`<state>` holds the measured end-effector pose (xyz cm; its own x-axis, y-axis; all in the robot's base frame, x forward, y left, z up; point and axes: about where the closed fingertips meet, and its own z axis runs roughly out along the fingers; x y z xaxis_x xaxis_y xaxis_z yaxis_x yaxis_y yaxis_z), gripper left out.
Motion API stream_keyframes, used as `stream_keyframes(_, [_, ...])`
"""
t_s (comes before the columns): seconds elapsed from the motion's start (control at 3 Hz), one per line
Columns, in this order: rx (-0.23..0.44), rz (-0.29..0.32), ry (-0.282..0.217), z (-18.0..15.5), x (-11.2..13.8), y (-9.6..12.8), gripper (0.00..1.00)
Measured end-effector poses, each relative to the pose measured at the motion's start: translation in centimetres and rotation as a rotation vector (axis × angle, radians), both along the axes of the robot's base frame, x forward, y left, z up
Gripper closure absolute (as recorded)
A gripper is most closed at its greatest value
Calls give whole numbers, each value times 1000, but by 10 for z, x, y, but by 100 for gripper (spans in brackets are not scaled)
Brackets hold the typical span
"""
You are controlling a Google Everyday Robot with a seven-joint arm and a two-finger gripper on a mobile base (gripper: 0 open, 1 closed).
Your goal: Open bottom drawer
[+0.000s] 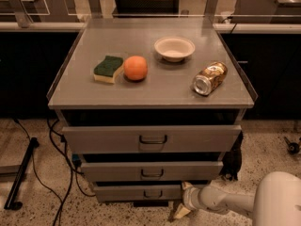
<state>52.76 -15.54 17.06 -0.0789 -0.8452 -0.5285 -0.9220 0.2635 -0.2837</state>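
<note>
- The gripper (pixel 182 200) hangs low, by the right end of the bottom drawer (pixel 124 192).
- The handle (pixel 153 193) is just to its left.
- Spread or pressed together: spread.

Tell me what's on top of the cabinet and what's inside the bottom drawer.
On top: sponge, orange, bowl, tipped can. The bottom drawer shows only its front, contents hidden; the tool sits at its right end.
</note>
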Motion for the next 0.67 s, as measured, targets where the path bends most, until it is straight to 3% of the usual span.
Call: stream_keyframes(0.67, [-10,9,65,-11,3,6,0])
